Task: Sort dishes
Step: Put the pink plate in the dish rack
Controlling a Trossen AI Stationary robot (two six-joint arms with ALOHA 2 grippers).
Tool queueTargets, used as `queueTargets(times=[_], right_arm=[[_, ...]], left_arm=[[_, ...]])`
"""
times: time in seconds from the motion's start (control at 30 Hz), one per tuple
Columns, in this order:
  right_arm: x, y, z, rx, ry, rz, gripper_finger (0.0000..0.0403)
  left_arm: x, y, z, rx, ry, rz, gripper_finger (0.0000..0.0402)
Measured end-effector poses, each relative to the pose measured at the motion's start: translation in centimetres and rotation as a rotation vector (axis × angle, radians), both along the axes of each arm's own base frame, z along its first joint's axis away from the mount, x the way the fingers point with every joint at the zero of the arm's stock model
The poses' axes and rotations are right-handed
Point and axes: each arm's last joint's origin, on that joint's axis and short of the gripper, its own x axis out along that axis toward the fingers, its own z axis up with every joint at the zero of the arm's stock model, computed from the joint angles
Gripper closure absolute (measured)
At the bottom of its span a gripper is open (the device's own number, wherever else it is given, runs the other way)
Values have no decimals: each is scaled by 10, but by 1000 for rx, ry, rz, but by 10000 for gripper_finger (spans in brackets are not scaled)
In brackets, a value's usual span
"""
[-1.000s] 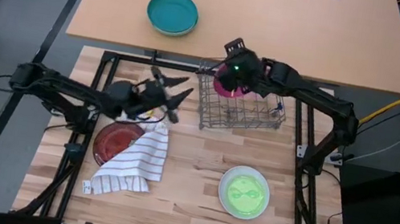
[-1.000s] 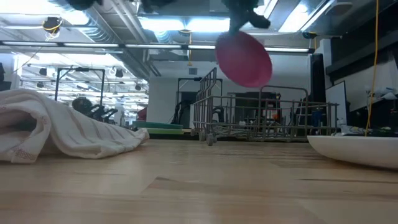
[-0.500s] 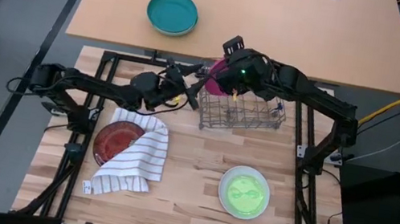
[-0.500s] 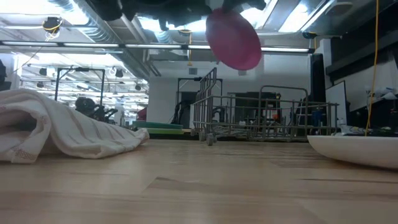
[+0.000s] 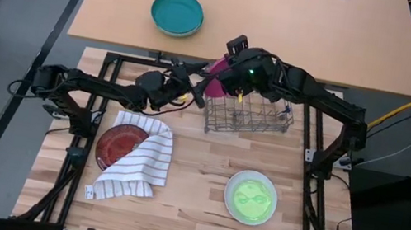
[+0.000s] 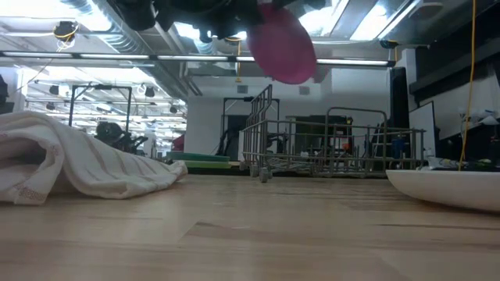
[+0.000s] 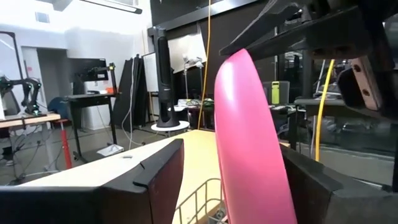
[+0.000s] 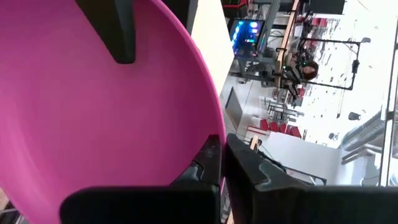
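The magenta-pink plate (image 5: pixel 215 79) hangs on edge in the air over the left end of the wire rack (image 5: pixel 245 110); my right gripper (image 5: pixel 234 71) is shut on it. My left gripper (image 5: pixel 196 85) is open, and in the left wrist view its fingers stand on either side of the plate's edge (image 7: pixel 249 137). The dark red plate (image 5: pixel 119 142) lies flat on the table, half under the white striped cloth (image 5: pixel 139 164). The pale green plate (image 5: pixel 250 198) lies flat near the table's right front. My right gripper (image 8: pixel 221 146) pinches the magenta plate's rim (image 8: pixel 212 127) between its two fingers. The plate (image 6: pixel 281 43) is lifted clear and stands tilted on edge, high above the rack. My left gripper (image 7: pixel 233 152) straddles the plate's edge; whether a finger (image 7: pixel 311 186) touches it, I cannot tell.
The wire rack (image 6: pixel 328 148) stands at the table's far middle. A teal bowl (image 5: pixel 177 12) sits on the tan tabletop beyond. The cloth (image 6: pixel 78 160) is heaped at the left, and the green plate's pale rim (image 6: pixel 445 187) shows at the right in the low view.
My left gripper has moved from over the cloth toward the far right until it straddles the magenta plate. My right gripper has carried the plate up and toward the table's left, from over the rack to the left gripper.
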Motion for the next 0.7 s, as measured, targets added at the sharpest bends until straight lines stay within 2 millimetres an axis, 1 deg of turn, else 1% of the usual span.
queueTargets(times=[0.07,0.17,0.47,0.53,0.7], right_arm=[[0,0,0,11,-11,-8,396],[0,0,0,13,-13,-10,396],[1,0,1,18,-30,-8,388],[1,0,1,15,-33,-12,387],[1,0,1,37,-58,-26,386]], left_arm=[[-1,4,-1,-7,5,12,205],[-2,9,-3,-15,24,36,236],[-3,14,-3,-8,38,66,379],[-3,14,-3,1,45,68,389],[-3,14,-4,0,47,69,379]])
